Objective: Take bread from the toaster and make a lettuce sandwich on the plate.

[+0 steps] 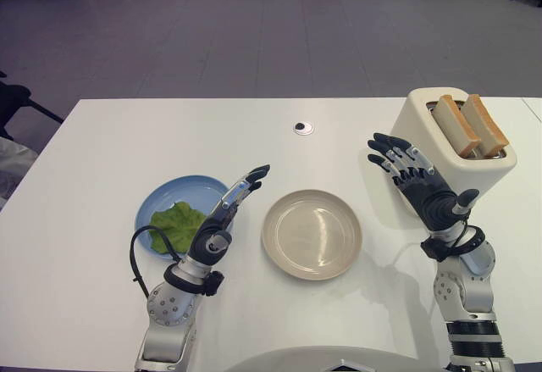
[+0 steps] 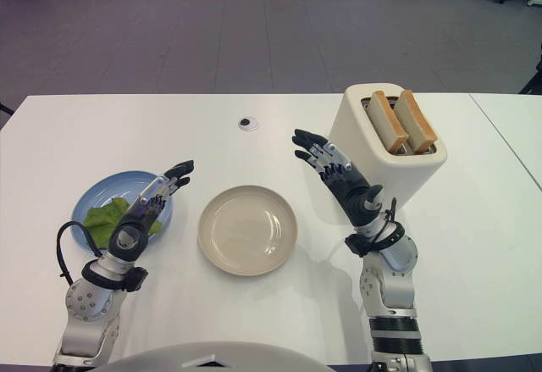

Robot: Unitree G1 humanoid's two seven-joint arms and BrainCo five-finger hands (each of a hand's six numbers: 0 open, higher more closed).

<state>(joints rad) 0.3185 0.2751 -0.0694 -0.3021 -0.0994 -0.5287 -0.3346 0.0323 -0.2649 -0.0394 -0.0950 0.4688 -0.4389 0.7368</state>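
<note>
- Left robot hand (image 1: 223,219) hangs released by the lettuce (image 1: 174,224); right robot hand (image 1: 426,192), also released, just beside the toaster (image 1: 417,113).
- Bread slices (image 1: 457,126) stand in its slots: likely light, stiff, crumbly; pinch the protruding tops.

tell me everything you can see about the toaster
The toaster is a cream, rounded box, smooth like plastic, standing upright on the white table at the robot's far right. Two slices of bread stick up from its top slots. The right hand, fingers spread, is raised just left of it, apparently not touching.
</note>
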